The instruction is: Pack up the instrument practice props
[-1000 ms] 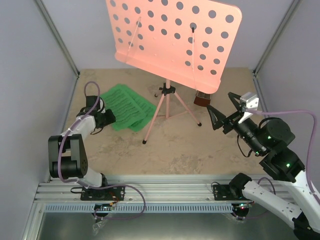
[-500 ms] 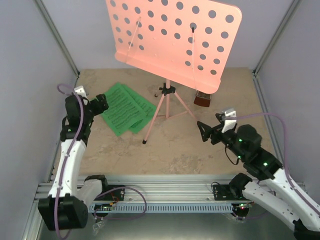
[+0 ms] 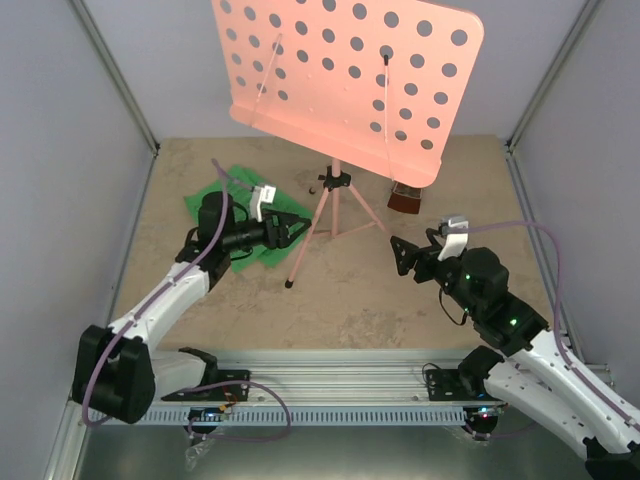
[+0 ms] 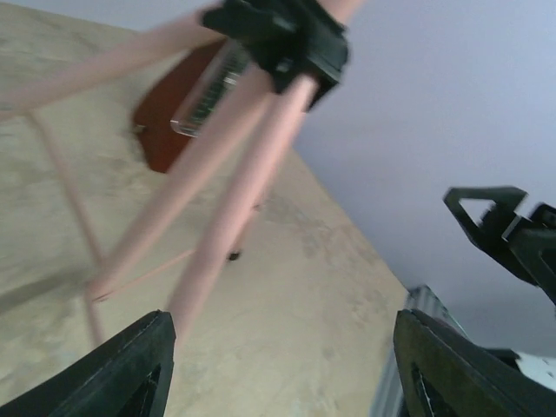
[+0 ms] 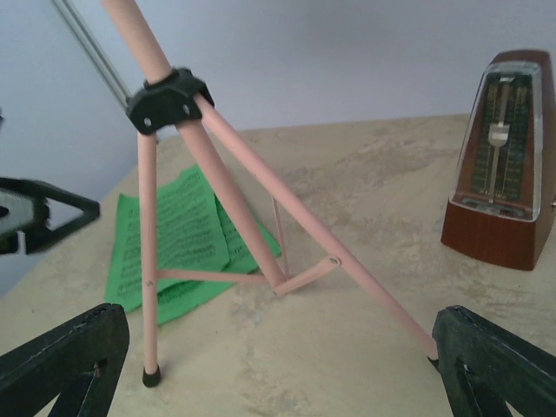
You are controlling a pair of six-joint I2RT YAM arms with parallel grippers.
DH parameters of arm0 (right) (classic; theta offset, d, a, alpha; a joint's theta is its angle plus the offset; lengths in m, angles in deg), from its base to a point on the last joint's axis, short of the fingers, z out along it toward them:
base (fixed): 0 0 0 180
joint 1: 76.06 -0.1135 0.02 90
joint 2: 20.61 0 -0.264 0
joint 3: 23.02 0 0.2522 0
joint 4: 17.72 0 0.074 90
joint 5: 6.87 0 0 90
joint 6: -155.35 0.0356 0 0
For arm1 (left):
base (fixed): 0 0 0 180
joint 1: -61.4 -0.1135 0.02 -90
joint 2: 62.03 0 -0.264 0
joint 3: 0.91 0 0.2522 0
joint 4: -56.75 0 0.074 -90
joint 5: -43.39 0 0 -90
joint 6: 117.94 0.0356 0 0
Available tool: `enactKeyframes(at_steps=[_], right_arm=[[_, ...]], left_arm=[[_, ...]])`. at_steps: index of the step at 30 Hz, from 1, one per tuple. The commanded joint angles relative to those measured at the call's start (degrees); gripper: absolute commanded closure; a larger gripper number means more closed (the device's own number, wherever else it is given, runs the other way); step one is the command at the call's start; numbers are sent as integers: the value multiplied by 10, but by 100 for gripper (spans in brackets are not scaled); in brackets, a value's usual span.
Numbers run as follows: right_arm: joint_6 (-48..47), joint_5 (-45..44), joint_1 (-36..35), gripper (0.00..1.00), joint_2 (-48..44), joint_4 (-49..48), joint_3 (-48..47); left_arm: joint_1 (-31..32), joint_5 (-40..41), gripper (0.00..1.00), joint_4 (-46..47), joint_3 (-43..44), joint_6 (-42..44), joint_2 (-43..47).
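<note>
The pink music stand (image 3: 345, 75) is upright at the back, its tripod legs (image 3: 322, 215) spread on the table. Green sheet-music pages (image 3: 203, 205) lie flat left of the legs, partly under my left arm. The brown metronome (image 3: 404, 198) stands right of the tripod, half hidden by the desk. My left gripper (image 3: 295, 228) is open just left of the tripod. In the left wrist view one leg (image 4: 234, 165) runs down past a finger (image 4: 130, 373), with nothing between the jaws. My right gripper (image 3: 405, 255) is open and empty, facing the tripod (image 5: 230, 200) from the right.
Grey walls close in the table on the left, back and right. An aluminium rail (image 3: 330, 385) runs along the near edge by the arm bases. The metronome (image 5: 502, 174) stands close to my right gripper's side. The stand's wide desk overhangs the tripod and the back of the table.
My left arm swung from the left wall across the green pages to the tripod, and its jaws opened. My right gripper came down and settled facing the tripod.
</note>
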Motion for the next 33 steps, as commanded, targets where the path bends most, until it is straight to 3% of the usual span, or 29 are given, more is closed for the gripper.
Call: enactKeyframes(at_steps=[1,8,14,21,26,33], right_arm=[[23,-19,6,2,-26,-7,1],[42,-3,8,2,-27,0,-1],[50,12,8,2,-16,-5,0],[56,28,9,2,-1,-6,1],[62,26,9,2,-2,-8,3],[67,33,9,2,-8,-8,9]], left_arm=[[20,-93,28,120,20,-22,-50],[24,-105,24,118,86,-2,-136],[41,-122,29,42,152,76,-193],[48,-133,53,-21,193,150,-242],[48,-129,82,-50,196,179,-265],[59,-69,94,-78,182,209,-239]])
